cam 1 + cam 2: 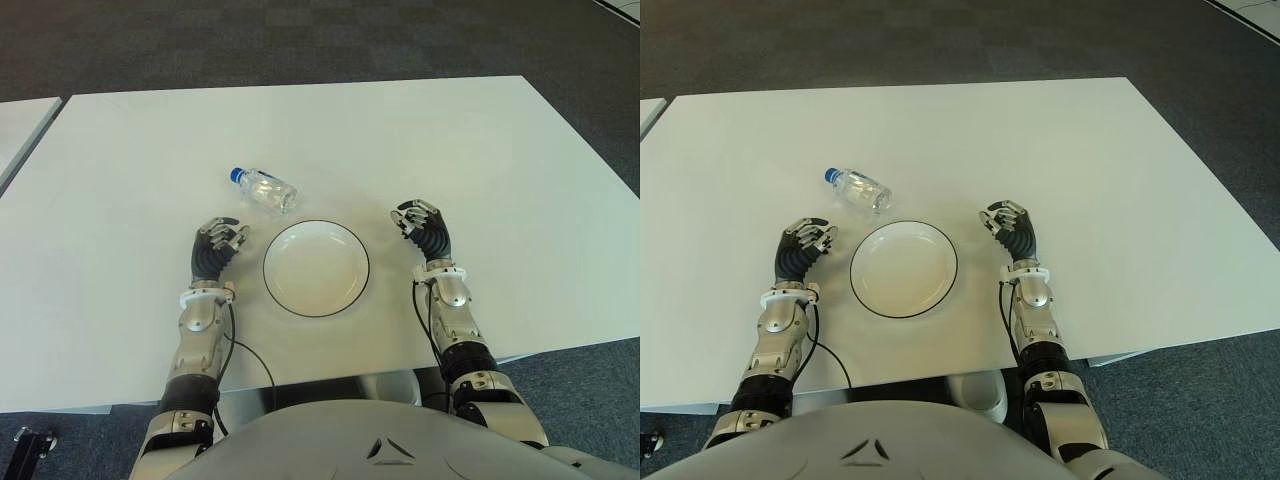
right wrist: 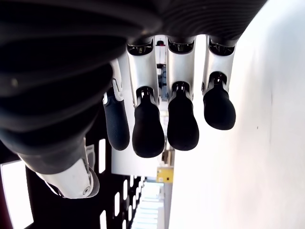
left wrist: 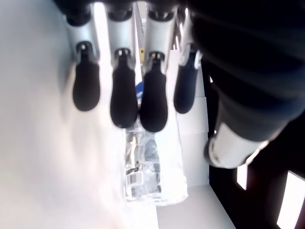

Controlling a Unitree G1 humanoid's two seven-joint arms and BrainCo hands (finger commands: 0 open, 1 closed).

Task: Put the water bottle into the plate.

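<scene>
A small clear water bottle with a blue cap lies on its side on the white table, just beyond the plate's far-left rim. The white plate with a thin dark rim sits empty between my two hands. My left hand shows left of the plate and a little nearer than the bottle, fingers loosely bent around nothing. In the left wrist view the bottle lies past the dark fingertips, apart from them. My right hand shows right of the plate, relaxed and empty.
The table's front edge runs just behind my forearms, and dark carpet lies beyond its far edge. A second white table's corner shows at the far left. A black cable trails from my left wrist.
</scene>
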